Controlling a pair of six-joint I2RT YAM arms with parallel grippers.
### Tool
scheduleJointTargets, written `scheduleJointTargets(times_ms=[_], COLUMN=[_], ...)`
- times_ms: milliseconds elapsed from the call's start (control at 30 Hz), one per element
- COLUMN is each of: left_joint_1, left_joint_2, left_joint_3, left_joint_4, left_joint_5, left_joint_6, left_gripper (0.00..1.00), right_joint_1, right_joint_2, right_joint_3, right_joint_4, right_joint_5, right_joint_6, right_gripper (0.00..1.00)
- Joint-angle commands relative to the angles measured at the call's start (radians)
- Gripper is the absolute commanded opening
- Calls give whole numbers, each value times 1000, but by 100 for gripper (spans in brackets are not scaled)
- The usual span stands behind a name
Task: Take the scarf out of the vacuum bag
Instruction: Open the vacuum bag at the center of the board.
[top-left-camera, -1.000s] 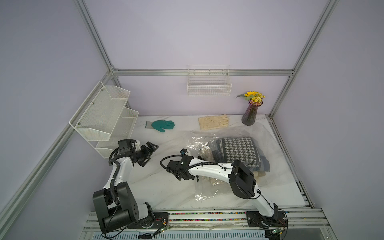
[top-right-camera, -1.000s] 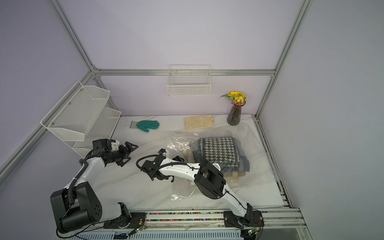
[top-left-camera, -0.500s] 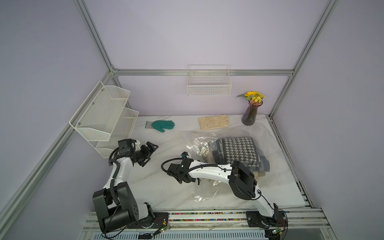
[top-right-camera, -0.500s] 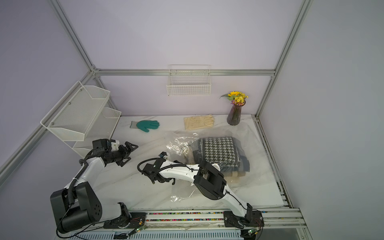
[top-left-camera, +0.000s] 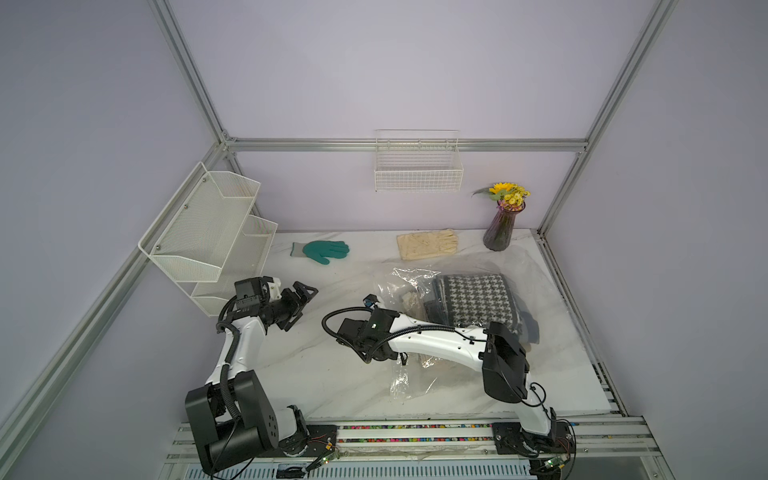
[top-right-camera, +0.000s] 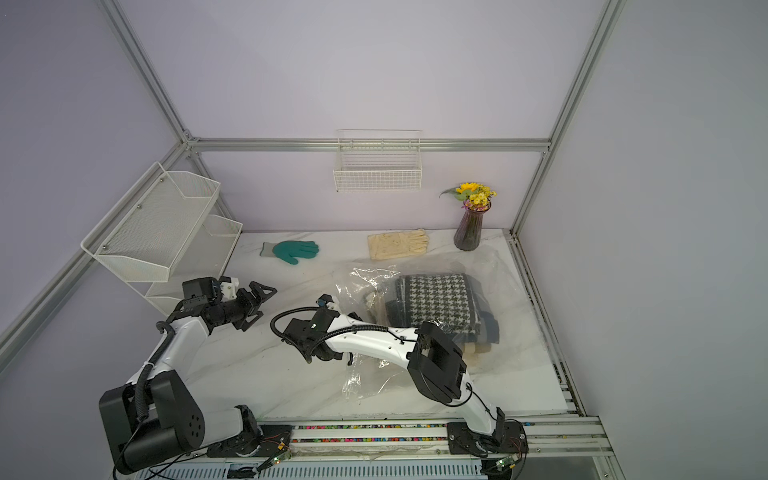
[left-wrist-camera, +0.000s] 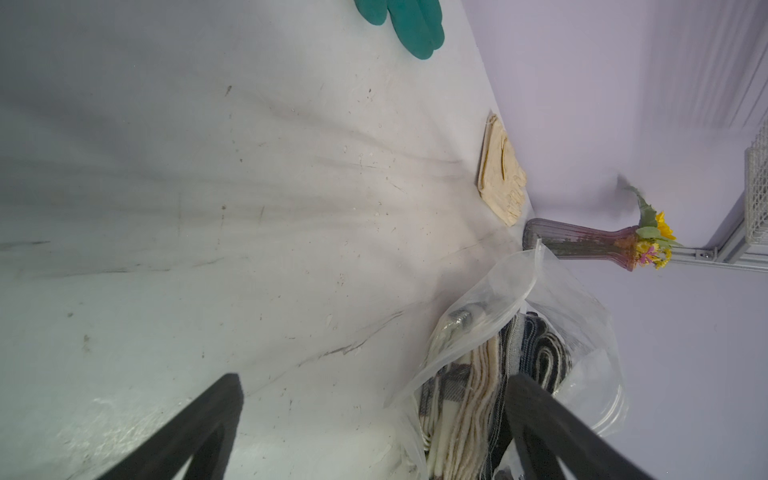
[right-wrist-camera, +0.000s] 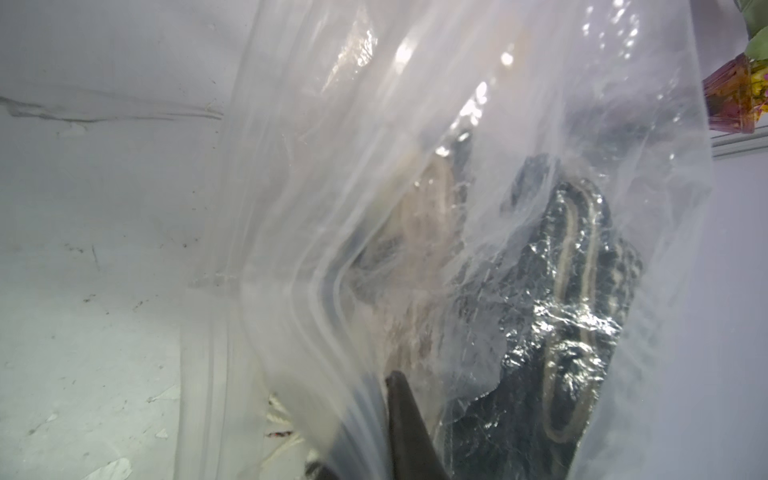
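The vacuum bag (top-left-camera: 536, 270) is clear crinkly plastic lying on the right half of the white table in both top views. Inside it a folded black-and-white houndstooth scarf (top-left-camera: 478, 299) (top-right-camera: 440, 299) tops a stack of folded cream and dark fabric (left-wrist-camera: 469, 386). My right gripper (top-left-camera: 388, 355) (right-wrist-camera: 374, 399) is at the bag's near left edge, shut on the plastic film. One dark finger (right-wrist-camera: 401, 419) shows; the other is hidden behind plastic. My left gripper (top-left-camera: 305, 293) (left-wrist-camera: 374, 415) hovers open and holds nothing, left of the bag and pointing toward its mouth.
A green glove (top-left-camera: 324, 251) and cream gloves (top-left-camera: 428, 244) lie at the back of the table. A purple vase of flowers (top-left-camera: 503, 226) stands at the back right, beside the bag. A white mesh shelf (top-left-camera: 208, 232) hangs on the left wall and a wire basket (top-left-camera: 417, 174) on the back wall.
My right gripper's jaws have closed onto the bag's plastic at its near left edge. The left arm has not moved.
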Motion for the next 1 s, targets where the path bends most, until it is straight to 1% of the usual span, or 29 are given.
scheduleJointTargets(times_ms=[0,167,233,367,467,567,733,833,867,967], left_joint_1=[-41,-137,-163,-207,-286,-364,-463,-510,-526,-573], left_joint_2=[-48,-93,-103,-104,-107,-124,-184,-198,-199,-199], left_joint_3=[-7,-5,-12,-19,-11,-15,-44,-52,-60,-95], left_joint_4=[82,117,121,136,147,169,240,247,253,297], left_joint_5=[89,109,102,131,141,135,112,96,88,64], left_joint_6=[26,41,44,37,29,-18,-108,-137,-149,-175], left_gripper=[100,100,100,100,100,100,100,90,88,87], right_joint_1=[-26,-71,-94,-134,-167,-197,-239,-253,-255,-266], right_joint_2=[-70,-153,-183,-250,-293,-321,-364,-383,-391,-414], right_joint_3=[28,-16,-33,-74,-105,-122,-151,-156,-156,-161], right_joint_4=[-11,61,77,119,155,166,182,178,179,175], right_joint_5=[-31,-149,-186,-286,-385,-469,-574,-594,-598,-617], right_joint_6=[-41,-142,-171,-218,-253,-270,-290,-289,-290,-293], right_gripper=[13,12,12,12,12,11,10,9,8,6])
